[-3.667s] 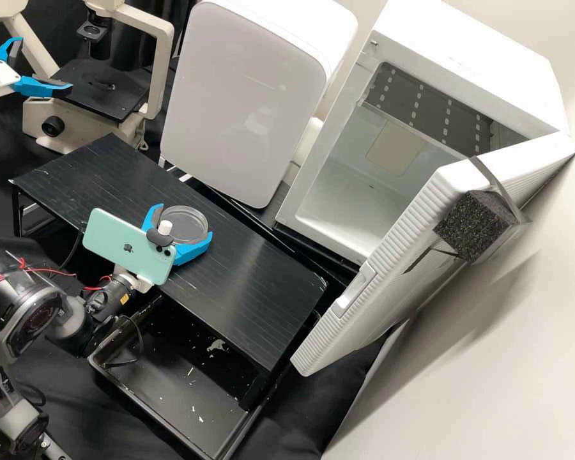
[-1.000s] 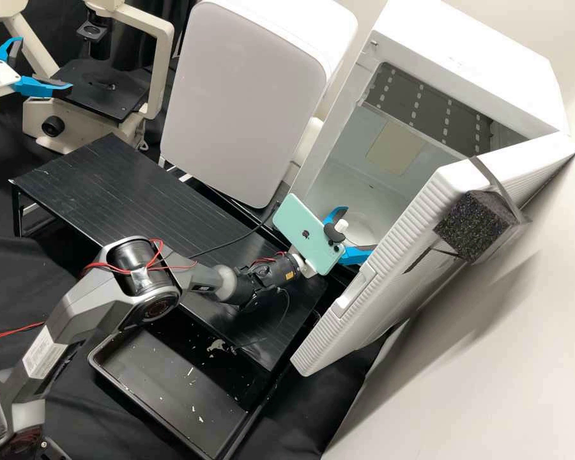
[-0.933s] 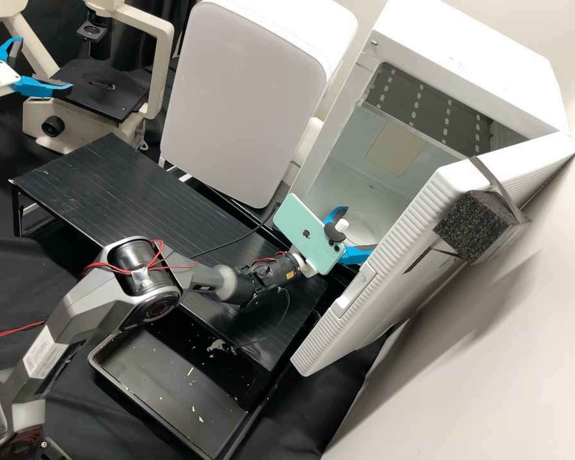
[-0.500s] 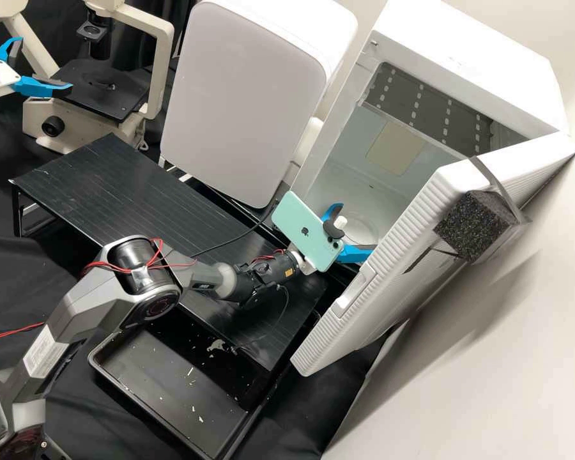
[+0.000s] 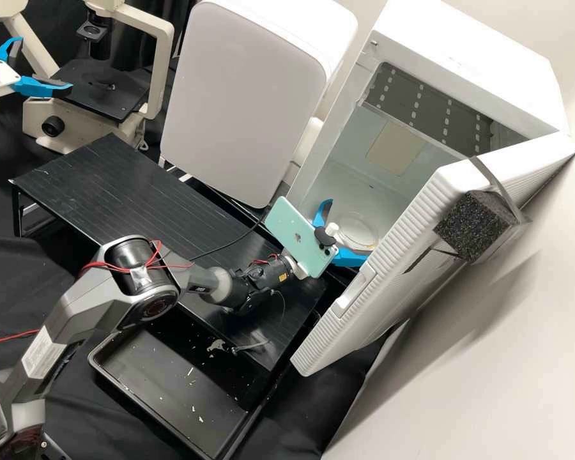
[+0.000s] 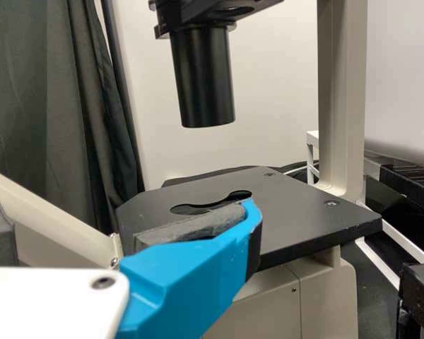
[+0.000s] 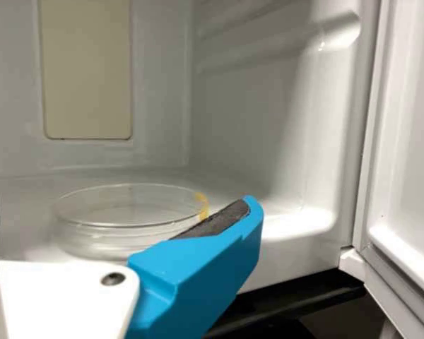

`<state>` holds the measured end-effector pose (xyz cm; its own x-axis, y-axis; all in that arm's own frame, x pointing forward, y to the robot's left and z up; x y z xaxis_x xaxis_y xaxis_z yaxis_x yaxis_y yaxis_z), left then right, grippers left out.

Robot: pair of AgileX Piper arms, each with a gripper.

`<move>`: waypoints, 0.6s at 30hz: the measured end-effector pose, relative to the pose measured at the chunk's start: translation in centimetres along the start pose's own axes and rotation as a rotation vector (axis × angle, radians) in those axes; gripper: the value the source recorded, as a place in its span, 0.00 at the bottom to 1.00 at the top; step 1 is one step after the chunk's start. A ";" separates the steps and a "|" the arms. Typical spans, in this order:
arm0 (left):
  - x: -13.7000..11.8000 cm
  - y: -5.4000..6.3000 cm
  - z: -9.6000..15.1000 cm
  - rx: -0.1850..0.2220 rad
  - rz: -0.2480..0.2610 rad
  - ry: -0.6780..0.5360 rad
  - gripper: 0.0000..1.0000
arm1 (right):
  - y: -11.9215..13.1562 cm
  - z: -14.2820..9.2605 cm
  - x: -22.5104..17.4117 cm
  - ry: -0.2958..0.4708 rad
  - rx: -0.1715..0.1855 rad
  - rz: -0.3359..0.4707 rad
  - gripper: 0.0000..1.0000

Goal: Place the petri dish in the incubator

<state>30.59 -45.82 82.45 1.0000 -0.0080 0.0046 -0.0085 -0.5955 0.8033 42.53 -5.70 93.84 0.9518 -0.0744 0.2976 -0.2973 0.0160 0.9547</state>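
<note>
The clear petri dish [image 5: 359,231] lies flat on the floor of the white incubator [image 5: 479,76], just inside its front edge. At that edge my right gripper [image 5: 346,229] stands open, with the dish just beyond its fingers. In the right wrist view, the right gripper [image 7: 120,208] has its fingers wide apart and the dish [image 7: 131,215] ahead; one finger covers part of the dish's near edge. Over by the microscope, my left gripper [image 5: 46,62] is open and empty; in the left wrist view the left gripper [image 6: 124,212] is in front of the microscope stage.
The incubator door [image 5: 421,211] hangs open close beside the right gripper. A white appliance [image 5: 243,102] stands left of the incubator. The arm spans the black stand [image 5: 108,179] and a black tray [image 5: 166,390]. The microscope [image 5: 99,89] is at the back left.
The right gripper carried the dish from the black stand into the incubator. Over the last half second its fingers have spread and it has drawn back slightly, leaving the dish there. The left gripper stayed still.
</note>
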 end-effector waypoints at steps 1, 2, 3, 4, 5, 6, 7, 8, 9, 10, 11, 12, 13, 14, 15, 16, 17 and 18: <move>0.0 0.0 0.0 0.000 0.000 0.000 1.00 | 0.1 -0.1 -0.2 0.008 -0.004 -0.001 1.00; 0.0 0.0 0.0 0.000 0.000 0.000 1.00 | 0.2 -0.2 -0.4 0.015 -0.010 -0.002 1.00; 0.0 0.0 0.0 0.000 0.000 0.000 1.00 | 0.3 -0.3 -0.7 0.020 -0.014 -0.005 1.00; 0.0 0.0 0.0 0.000 0.000 0.000 1.00 | 0.5 -0.3 -1.0 0.021 -0.022 -0.010 1.00; 0.0 0.0 0.0 0.000 0.000 0.000 1.00 | 0.5 -0.3 -1.2 0.027 -0.030 -0.014 1.00; 0.0 0.0 0.0 0.000 0.000 0.000 1.00 | 0.6 -0.3 -1.5 0.026 -0.035 -0.021 1.00; 0.0 0.0 0.0 0.000 0.000 0.000 1.00 | 0.7 -0.1 -1.9 0.023 -0.041 -0.025 1.00; 0.0 0.0 0.0 0.000 0.000 0.000 1.00 | 0.8 0.0 -2.1 0.021 -0.034 -0.022 1.00; 0.0 0.0 0.0 0.000 0.000 0.000 1.00 | 1.0 0.1 -2.7 0.021 -0.023 -0.015 1.00; 0.0 0.0 0.0 0.000 0.000 0.000 1.00 | 1.2 0.2 -3.2 0.021 -0.012 -0.010 1.00; 0.0 0.0 0.0 0.000 0.000 0.000 1.00 | 1.4 0.3 -3.6 0.020 -0.007 -0.003 1.00; 0.0 0.0 0.0 0.000 0.000 0.000 1.00 | 1.6 0.5 -4.2 0.021 0.004 0.000 1.00; 0.0 0.0 0.0 0.000 0.000 0.000 1.00 | 1.8 0.6 -4.9 0.028 0.006 0.007 1.00; 0.0 0.0 0.0 0.000 0.000 0.000 1.00 | 2.0 0.6 -5.4 0.033 0.010 0.014 1.00; 0.0 0.0 0.0 0.000 0.000 0.000 1.00 | 2.3 0.6 -6.0 0.042 0.013 0.021 1.00; 0.0 0.0 0.0 0.000 0.000 0.000 1.00 | 2.5 0.8 -6.9 0.052 0.027 0.033 1.00; 0.0 0.0 0.0 0.000 0.000 0.000 1.00 | 2.7 0.7 -7.6 0.065 0.033 0.044 1.00; 0.0 0.0 0.0 0.000 0.000 0.000 1.00 | 2.9 0.6 -8.3 0.078 0.043 0.056 1.00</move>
<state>30.59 -45.82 82.45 1.0000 -0.0080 0.0046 -0.0085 -0.5955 0.8033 33.70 -5.62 94.12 0.9359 0.0031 0.3522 -0.3520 -0.0251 0.9357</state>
